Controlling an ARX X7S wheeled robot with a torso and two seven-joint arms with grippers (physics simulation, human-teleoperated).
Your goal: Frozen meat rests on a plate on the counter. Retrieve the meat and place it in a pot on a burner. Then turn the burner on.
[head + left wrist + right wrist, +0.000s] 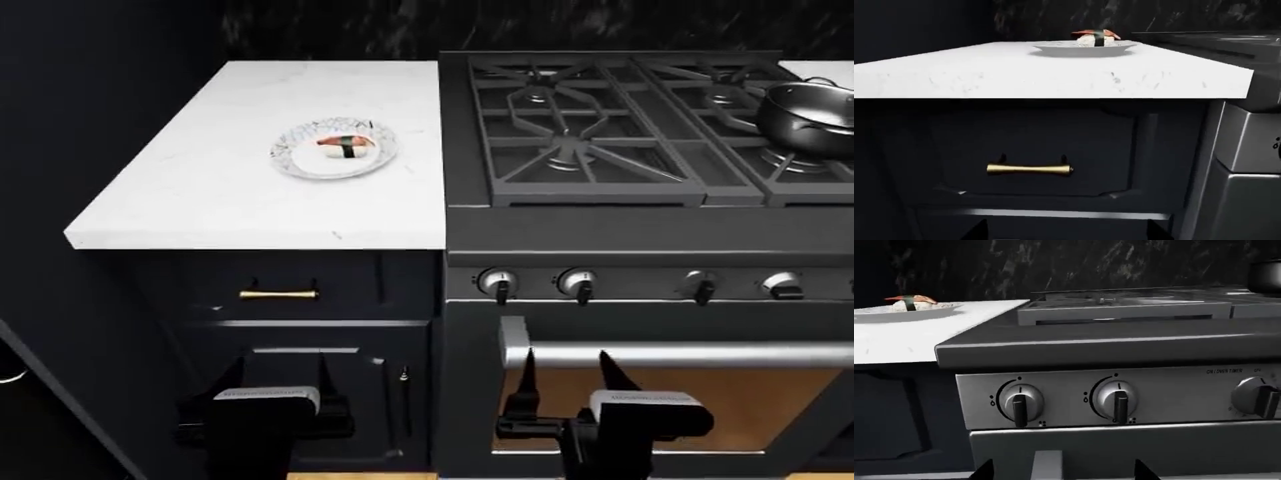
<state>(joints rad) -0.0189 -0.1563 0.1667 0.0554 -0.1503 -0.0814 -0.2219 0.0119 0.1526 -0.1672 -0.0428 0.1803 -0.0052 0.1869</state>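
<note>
The meat lies on the white patterned plate on the white counter. At the stove's far right, the steel pot stands on a burner. My left gripper hangs open and empty, low in front of the cabinet under the counter. Just as low, my right gripper is open and empty before the oven door.
Several knobs line the stove front. The oven's bar handle runs just above my right gripper. A drawer with a brass pull faces the left gripper. A dark wall bounds the counter's left.
</note>
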